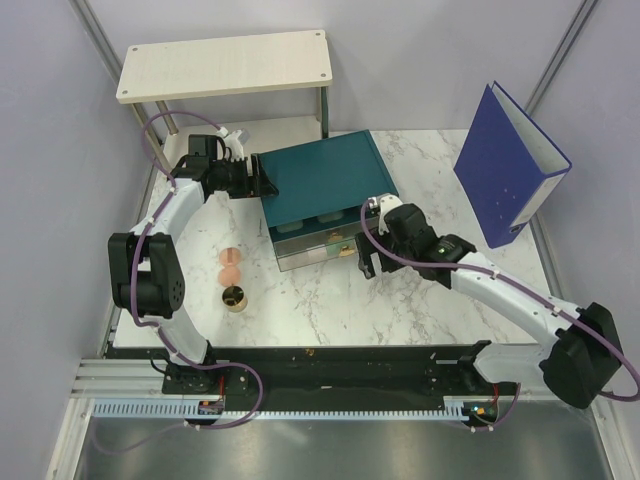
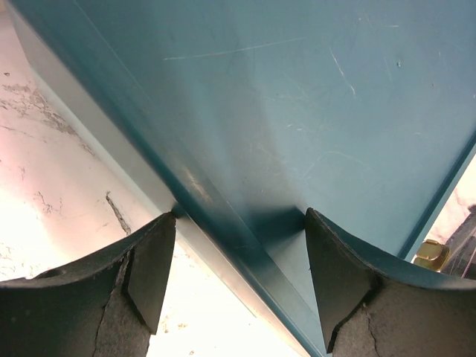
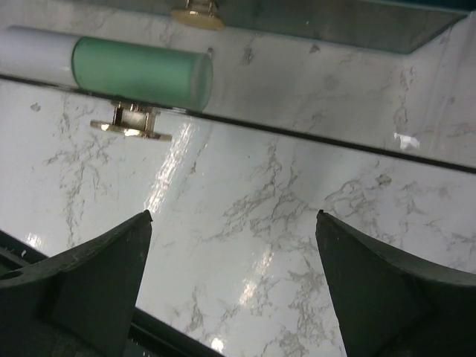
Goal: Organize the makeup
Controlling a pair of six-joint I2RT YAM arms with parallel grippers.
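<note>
Two peach-pink discs (image 1: 230,265) and a gold-rimmed dark pot (image 1: 234,297) lie on the marble left of the teal drawer box (image 1: 322,178). A mint-green tube (image 3: 141,72) lies behind the clear front of the pulled-out drawer (image 1: 315,250), above a gold handle (image 3: 132,123). My left gripper (image 1: 262,182) is open and straddles the box's left edge (image 2: 239,216), one finger over the top and one at the side. My right gripper (image 1: 365,265) is open and empty over bare marble (image 3: 233,216), just in front of the drawer's right end. The tan stick is out of view.
A blue ring binder (image 1: 510,165) stands at the back right. A pale wooden shelf (image 1: 225,62) stands at the back left behind the box. The marble table (image 1: 420,300) ends at a black rail by the arm bases.
</note>
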